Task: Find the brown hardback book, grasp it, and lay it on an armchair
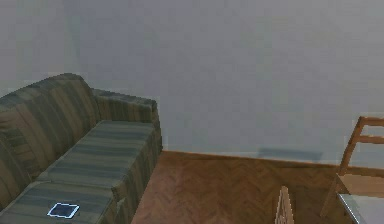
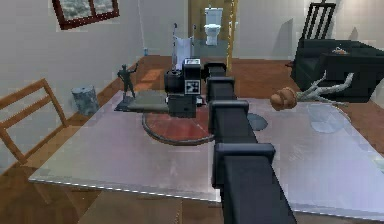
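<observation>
My arm [image 2: 245, 165] reaches as a dark bar over a glass-topped table [image 2: 110, 165], ending at two white marked squares [image 2: 190, 80]. Left of them lies the gripper [image 2: 143, 103], and a flat grey-brown slab [image 2: 155, 100] shows at it, low over the tabletop. I cannot tell whether the gripper holds anything. A small dark statue [image 2: 126, 80] stands at the slab's left end. A round reddish-brown mat [image 2: 175, 130] lies on the table under the arm's far end.
A brown ball with pale branch-like pieces [image 2: 305, 92] lies on the table's right. A wooden chair [image 2: 30, 112] stands at its left, black bulky furniture [image 2: 340, 62] behind. A striped sofa [image 1: 80, 150] with a small flat framed thing [image 1: 63, 210] fills the forward view's left; another wooden chair [image 1: 362, 150] stands right.
</observation>
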